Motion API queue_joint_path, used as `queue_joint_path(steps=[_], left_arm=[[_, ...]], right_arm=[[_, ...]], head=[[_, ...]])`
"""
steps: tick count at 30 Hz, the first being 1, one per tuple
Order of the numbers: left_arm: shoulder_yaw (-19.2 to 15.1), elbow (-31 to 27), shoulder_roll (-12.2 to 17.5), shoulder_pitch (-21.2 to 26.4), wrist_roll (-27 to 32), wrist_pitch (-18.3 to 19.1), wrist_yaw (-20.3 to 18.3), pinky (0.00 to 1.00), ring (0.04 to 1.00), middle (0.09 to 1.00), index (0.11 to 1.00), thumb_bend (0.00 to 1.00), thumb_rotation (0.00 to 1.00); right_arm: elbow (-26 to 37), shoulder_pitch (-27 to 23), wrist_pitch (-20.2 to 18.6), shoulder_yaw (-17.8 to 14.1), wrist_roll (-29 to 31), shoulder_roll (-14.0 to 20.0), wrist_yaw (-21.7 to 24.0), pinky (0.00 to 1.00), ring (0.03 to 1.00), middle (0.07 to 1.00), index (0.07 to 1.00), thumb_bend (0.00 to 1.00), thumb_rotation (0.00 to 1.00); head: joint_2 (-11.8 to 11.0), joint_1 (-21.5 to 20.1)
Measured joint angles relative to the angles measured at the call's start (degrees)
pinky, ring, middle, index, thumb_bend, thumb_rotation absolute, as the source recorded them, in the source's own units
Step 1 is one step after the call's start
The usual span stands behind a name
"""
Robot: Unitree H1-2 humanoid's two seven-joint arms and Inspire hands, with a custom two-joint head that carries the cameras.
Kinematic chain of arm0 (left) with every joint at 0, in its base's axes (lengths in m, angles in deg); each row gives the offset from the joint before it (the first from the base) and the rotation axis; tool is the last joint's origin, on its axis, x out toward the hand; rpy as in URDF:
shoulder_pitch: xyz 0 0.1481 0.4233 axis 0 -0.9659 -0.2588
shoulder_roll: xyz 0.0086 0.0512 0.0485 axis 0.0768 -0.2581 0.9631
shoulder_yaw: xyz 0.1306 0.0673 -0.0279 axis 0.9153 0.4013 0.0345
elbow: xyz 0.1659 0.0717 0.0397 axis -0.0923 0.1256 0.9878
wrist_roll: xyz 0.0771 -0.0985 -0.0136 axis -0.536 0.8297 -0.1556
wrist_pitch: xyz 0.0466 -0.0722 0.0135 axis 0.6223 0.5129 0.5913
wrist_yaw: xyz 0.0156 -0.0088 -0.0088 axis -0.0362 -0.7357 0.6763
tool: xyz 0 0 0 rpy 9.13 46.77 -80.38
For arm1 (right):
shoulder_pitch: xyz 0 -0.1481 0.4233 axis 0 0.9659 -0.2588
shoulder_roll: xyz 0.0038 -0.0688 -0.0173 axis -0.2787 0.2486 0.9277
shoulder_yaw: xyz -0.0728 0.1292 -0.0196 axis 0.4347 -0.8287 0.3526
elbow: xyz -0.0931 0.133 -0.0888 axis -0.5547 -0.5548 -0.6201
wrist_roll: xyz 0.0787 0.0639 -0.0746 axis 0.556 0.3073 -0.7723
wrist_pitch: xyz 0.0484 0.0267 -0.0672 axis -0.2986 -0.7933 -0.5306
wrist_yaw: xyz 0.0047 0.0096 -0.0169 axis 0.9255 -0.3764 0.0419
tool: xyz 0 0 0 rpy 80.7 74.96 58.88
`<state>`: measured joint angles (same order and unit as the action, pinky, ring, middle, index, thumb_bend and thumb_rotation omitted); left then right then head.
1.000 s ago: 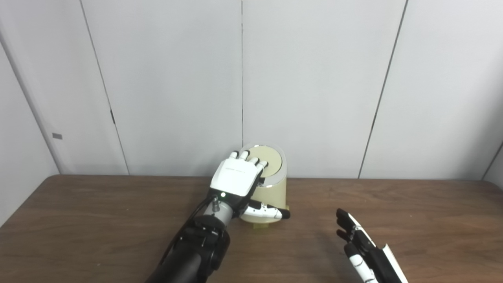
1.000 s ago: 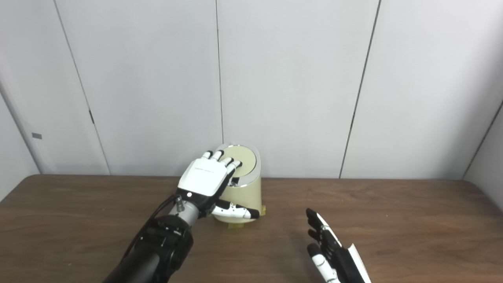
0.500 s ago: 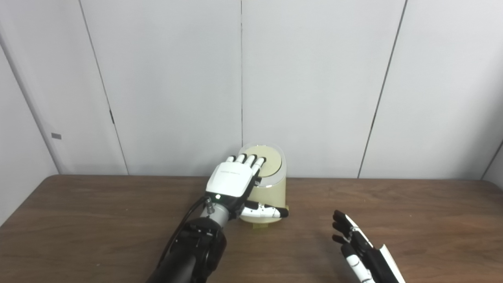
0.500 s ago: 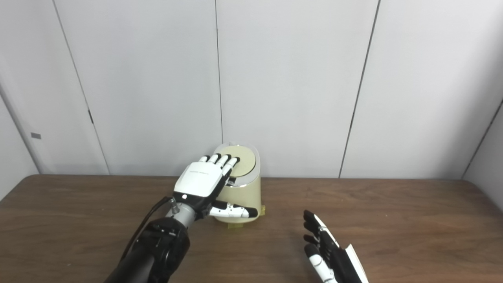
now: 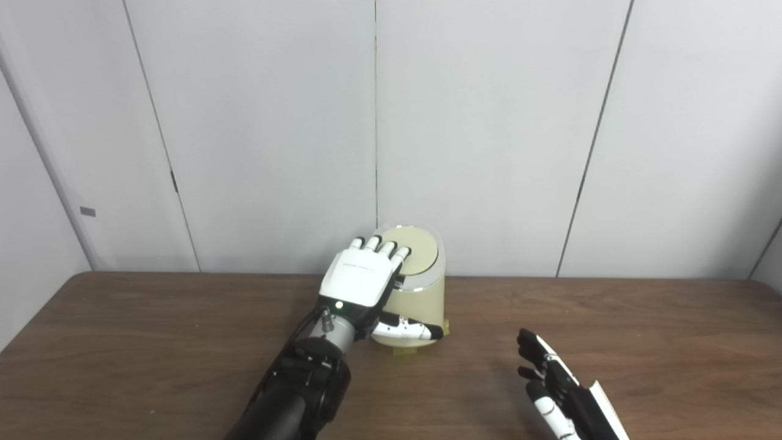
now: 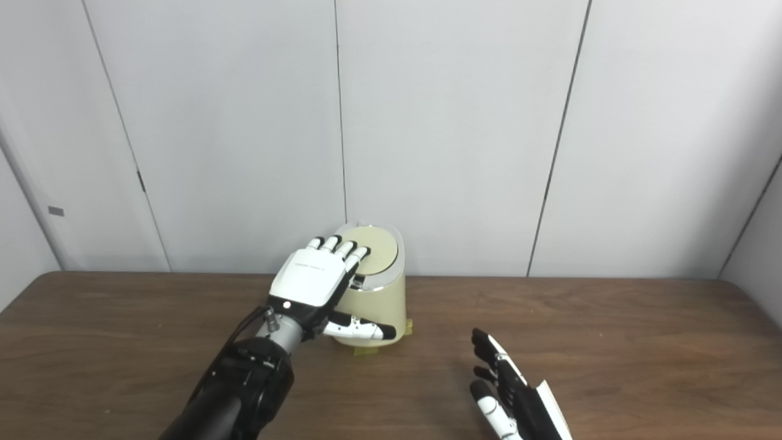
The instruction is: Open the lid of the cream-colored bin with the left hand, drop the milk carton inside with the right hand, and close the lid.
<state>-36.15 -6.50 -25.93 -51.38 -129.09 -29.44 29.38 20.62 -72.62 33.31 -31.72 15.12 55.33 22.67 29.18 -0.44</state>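
Observation:
The cream-colored bin (image 5: pixel 421 302) stands at the back of the brown table, against the wall, with its round lid (image 5: pixel 418 250) down. My left hand (image 5: pixel 363 278) is open and flat over the bin's left front, its fingertips over the lid's left half and its thumb across the bin's front wall. My right hand (image 5: pixel 559 397) is open and empty, low over the table to the right of the bin. No milk carton shows in either view.
The brown table (image 5: pixel 122 342) runs the width of the view. Grey wall panels (image 5: pixel 489 122) stand right behind the bin. A small yellowish base piece (image 5: pixel 403 352) shows under the bin's front.
My left hand has stayed nearly in place, its fingertips still over the lid. My right hand has drawn slightly down toward the bottom edge.

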Motion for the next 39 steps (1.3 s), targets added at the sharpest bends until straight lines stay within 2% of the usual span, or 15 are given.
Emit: queue_joint_path(steps=[4, 7, 18, 22, 24, 28, 29, 32, 35, 39], left_arm=[[3.3, 0.1, 2.0, 2.9, -5.2, -2.2, -2.1, 1.0, 0.945, 0.768, 0.742, 0.96, 0.9], [4.2, 0.5, 2.1, 3.6, -7.6, -2.6, -2.6, 1.0, 0.912, 0.749, 0.726, 0.97, 0.89], [3.0, 0.7, 1.3, 2.7, -8.2, -2.5, -1.9, 1.0, 0.94, 0.798, 0.759, 0.95, 0.9], [2.3, 0.7, 1.1, 2.2, -8.0, -2.4, -1.0, 1.0, 0.94, 0.801, 0.77, 0.94, 0.88], [1.8, 0.7, 0.9, 1.6, -7.8, -2.3, -0.4, 1.0, 0.955, 0.827, 0.807, 0.93, 0.87], [-0.1, 1.1, -0.3, -0.2, -5.9, -2.0, 1.5, 1.0, 0.998, 0.974, 0.962, 0.89, 0.85], [-0.9, 1.4, -0.8, -0.9, -5.1, -1.9, 1.9, 1.0, 0.999, 0.987, 0.981, 0.88, 0.85], [-3.5, 1.6, -2.7, -2.5, -1.3, -1.3, 2.4, 1.0, 1.0, 0.999, 0.998, 0.84, 0.86], [-5.6, 1.5, -4.2, -2.7, 1.6, -1.1, 4.5, 1.0, 1.0, 1.0, 1.0, 0.83, 0.91], [-6.7, 0.9, -4.4, -2.6, 3.5, -0.9, 4.6, 1.0, 1.0, 1.0, 1.0, 0.82, 0.93]], right_arm=[[-0.1, 0.0, 0.1, 0.0, 0.2, 0.0, 0.0, 0.85, 0.919, 0.932, 0.914, 0.28, 0.85], [-0.1, -0.1, 0.1, 0.0, 0.2, 0.0, 0.0, 0.85, 0.922, 0.935, 0.916, 0.28, 0.84], [-0.2, -0.1, 0.1, 0.0, 0.6, 0.0, 0.0, 0.87, 0.936, 0.944, 0.926, 0.28, 0.84], [-0.3, -0.1, 0.1, 0.0, 0.9, 0.0, 0.0, 0.86, 0.931, 0.943, 0.925, 0.28, 0.84], [-0.3, -0.1, 0.1, 0.0, 0.8, 0.0, 0.0, 0.86, 0.929, 0.942, 0.925, 0.28, 0.84], [-0.3, -0.1, 0.2, 0.0, 0.6, 0.0, 0.0, 0.85, 0.923, 0.935, 0.917, 0.27, 0.84], [-0.3, -0.1, 0.2, 0.0, 0.6, 0.0, 0.0, 0.85, 0.923, 0.935, 0.918, 0.27, 0.83], [-0.2, -0.1, 0.2, 0.0, 0.6, 0.0, 0.0, 0.85, 0.923, 0.937, 0.919, 0.27, 0.83], [-0.2, -0.1, 0.2, 0.0, 0.6, 0.0, 0.0, 0.85, 0.925, 0.94, 0.921, 0.28, 0.82], [-0.2, -0.1, 0.2, 0.0, 0.6, -0.1, 0.0, 0.85, 0.924, 0.938, 0.921, 0.28, 0.83]], head=[[0.0, -0.1], [0.0, -0.2], [-0.2, 0.1], [-0.3, 0.0], [-0.3, 0.0], [-0.3, -0.1], [-0.3, -0.1], [-0.3, 0.0], [-0.4, -0.2], [-0.4, -0.2]])
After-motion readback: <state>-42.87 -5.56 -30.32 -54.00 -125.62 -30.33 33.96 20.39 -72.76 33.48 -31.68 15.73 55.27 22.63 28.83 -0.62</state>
